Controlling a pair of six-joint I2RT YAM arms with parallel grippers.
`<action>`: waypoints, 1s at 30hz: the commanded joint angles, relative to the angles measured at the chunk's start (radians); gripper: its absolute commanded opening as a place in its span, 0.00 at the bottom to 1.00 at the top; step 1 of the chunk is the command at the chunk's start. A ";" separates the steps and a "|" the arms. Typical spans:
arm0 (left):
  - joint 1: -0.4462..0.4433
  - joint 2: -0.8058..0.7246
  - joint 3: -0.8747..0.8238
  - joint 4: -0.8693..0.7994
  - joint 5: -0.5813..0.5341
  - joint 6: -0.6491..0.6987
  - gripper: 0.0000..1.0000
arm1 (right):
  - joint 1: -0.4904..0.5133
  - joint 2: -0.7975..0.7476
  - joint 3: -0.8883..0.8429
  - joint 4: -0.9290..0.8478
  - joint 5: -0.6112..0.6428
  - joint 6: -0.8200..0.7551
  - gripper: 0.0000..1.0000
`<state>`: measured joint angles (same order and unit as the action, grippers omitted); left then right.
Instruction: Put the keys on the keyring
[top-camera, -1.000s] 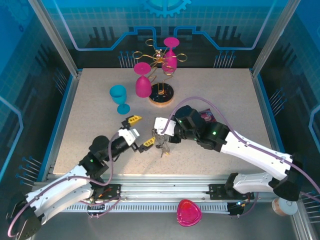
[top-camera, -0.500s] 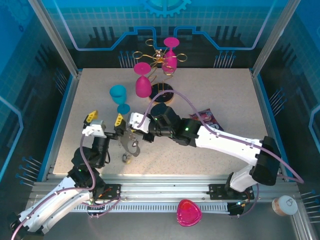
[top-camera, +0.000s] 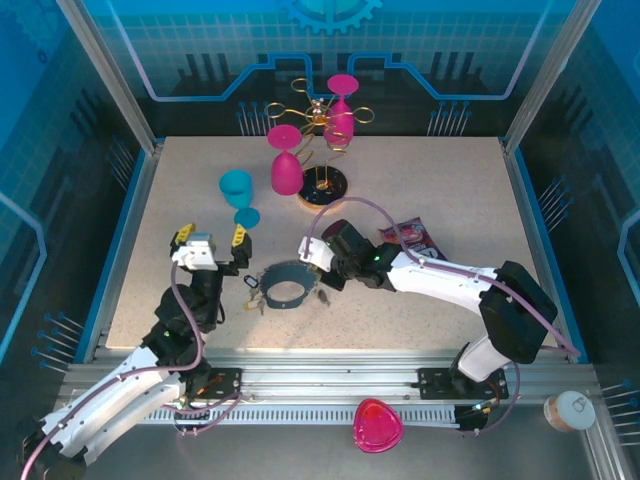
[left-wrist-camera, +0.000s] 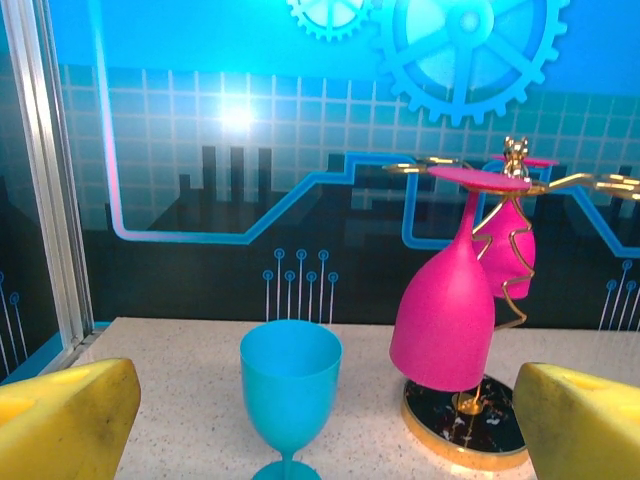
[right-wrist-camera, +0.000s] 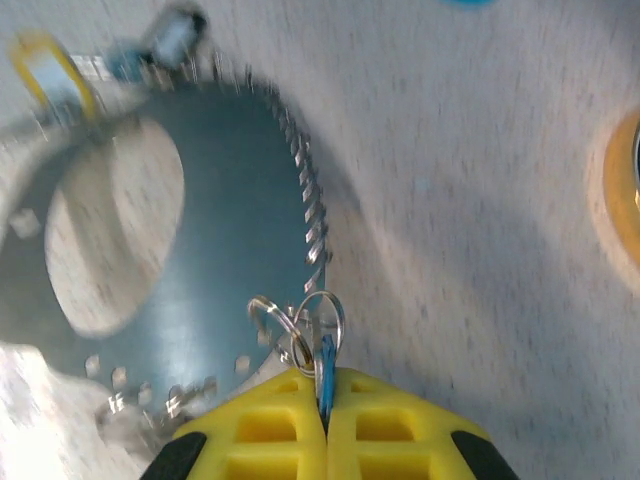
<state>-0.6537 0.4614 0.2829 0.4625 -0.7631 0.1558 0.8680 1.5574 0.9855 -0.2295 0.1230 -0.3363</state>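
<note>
The keyring (top-camera: 288, 287) is a grey hoop on the table between the arms; in the right wrist view it is a blurred grey band (right-wrist-camera: 230, 230) edged with small silvery pieces. My right gripper (top-camera: 320, 280) is at the hoop's right rim. It is shut (right-wrist-camera: 325, 385) on a blue-headed key (right-wrist-camera: 324, 362) that hangs with small split rings (right-wrist-camera: 300, 320). More keys (top-camera: 252, 295) sit at the hoop's left side, a yellow one (right-wrist-camera: 40, 65) and a blue one (right-wrist-camera: 175, 30). My left gripper (top-camera: 210, 240) is open left of the hoop, its yellow fingers (left-wrist-camera: 60, 420) wide apart with nothing between them.
A teal goblet (left-wrist-camera: 290, 390) stands just ahead of the left gripper. Behind it is the gold wire rack on its round base (left-wrist-camera: 465, 425), with pink glasses (left-wrist-camera: 445, 320) hanging upside down. A purple packet (top-camera: 410, 236) lies beside the right arm.
The left gripper drew back to the left, away from the keys, and stayed open. The right gripper swept left with the keyring, then came back right; the hoop now rests between the arms.
</note>
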 joint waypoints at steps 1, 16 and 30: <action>0.018 0.024 -0.009 0.005 0.002 -0.018 0.96 | -0.027 -0.023 -0.038 -0.079 0.115 -0.087 0.00; 0.148 0.103 0.009 -0.156 0.105 -0.111 0.98 | -0.088 -0.068 -0.142 -0.221 0.389 -0.176 0.45; 0.599 0.466 0.010 -0.037 0.430 -0.250 0.99 | -0.787 -0.588 -0.518 0.338 -0.102 0.359 0.68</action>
<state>-0.0898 0.8913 0.3115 0.3355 -0.4328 -0.0559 0.1295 0.9283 0.5457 -0.0521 0.0971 -0.0978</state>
